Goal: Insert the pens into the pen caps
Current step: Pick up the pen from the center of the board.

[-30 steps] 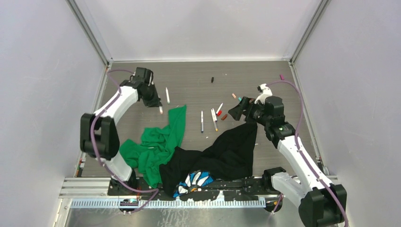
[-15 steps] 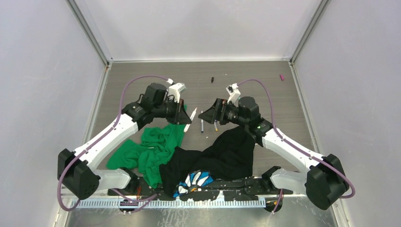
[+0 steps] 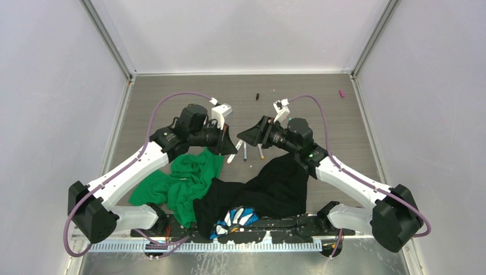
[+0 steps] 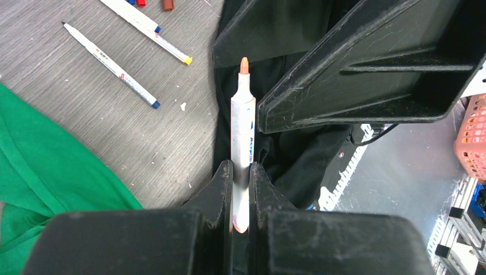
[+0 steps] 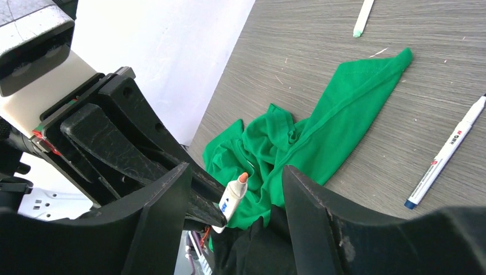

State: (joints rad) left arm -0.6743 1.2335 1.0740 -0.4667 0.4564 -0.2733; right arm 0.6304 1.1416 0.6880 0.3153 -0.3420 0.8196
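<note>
Your peach-tipped pen (image 4: 243,123) is up off the surface (image 4: 143,137), clamped tight in your left hand (image 4: 241,172), tip poking right next to your right hand (image 3: 252,136), whose fingers are spread apart with nothing in them. A green cloth (image 5: 321,132) and a black cloth (image 4: 286,154) lie underneath, and a blue-tipped pen (image 4: 112,64) lies loose nearby

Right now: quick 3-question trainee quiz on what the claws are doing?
1. True or false: the left claw is shut on a pen.
2. What colour is the held pen's bare tip? A blue, B peach-orange, C green.
3. Fill in: the right claw, close to that tip, is ___ (open or shut).

Key: 1 true; 2 B; 3 open.
</note>
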